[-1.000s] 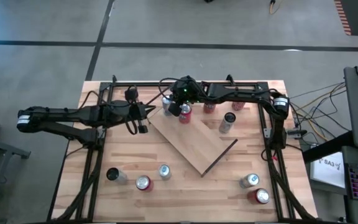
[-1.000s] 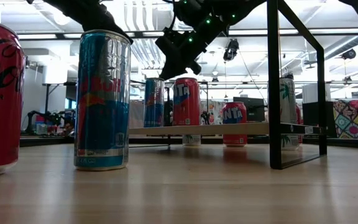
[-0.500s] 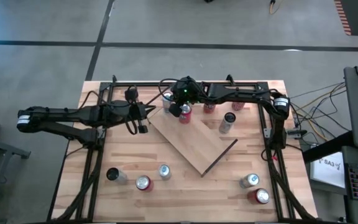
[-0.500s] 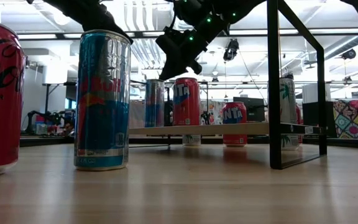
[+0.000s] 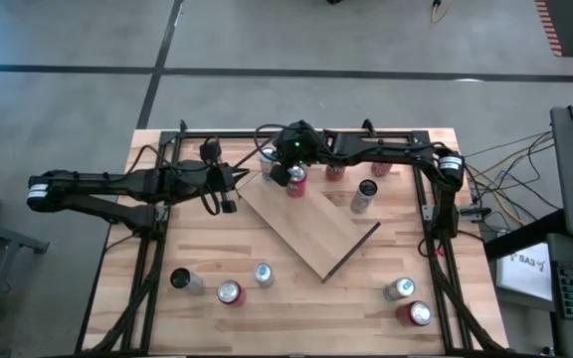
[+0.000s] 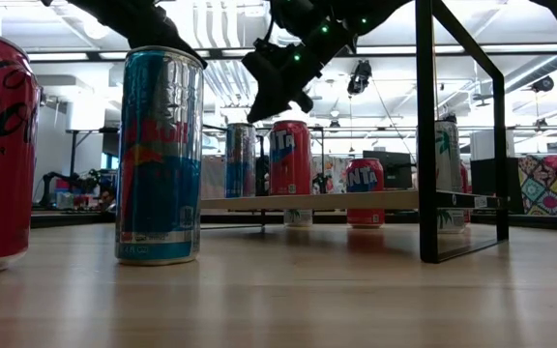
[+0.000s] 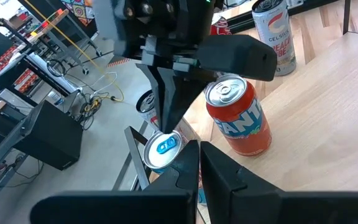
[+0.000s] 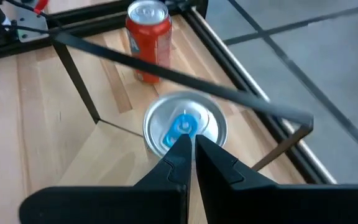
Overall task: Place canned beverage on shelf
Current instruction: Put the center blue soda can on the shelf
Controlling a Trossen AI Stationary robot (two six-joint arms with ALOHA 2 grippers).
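Foreground cans: standing untouched along the bottom of the high view, among them the tall blue can [image 6: 160, 155] filling the left of the low view, well apart from both arms.
Shelf [image 5: 311, 230]: lying as a slanted board in the middle of the high view, bare over most of its length.
Orange can [image 7: 238, 123]: standing upright at the shelf's upper end, just beside the right gripper's tips.
Blue-tabbed can [image 8: 184, 129]: sitting directly beneath the right gripper, at the shelf's upper left corner in the high view; on the board or just off it, impossible to tell.
Right gripper [image 8: 188, 149]: hovering over that can's lid, jaws pressed together, pinching nothing.
Left gripper [image 7: 197, 163]: waiting at the left of the high view, pointing toward the cans, jaws pressed together and empty.
Doing the step well: spreading the jaws first, then lowering squarely astride the can's wall, keeping clear of the orange can, lifting straight up before carrying toward bare board.
Against a second earlier: right gripper sitting slightly higher in the low view; cans, shelf and left arm staying put.
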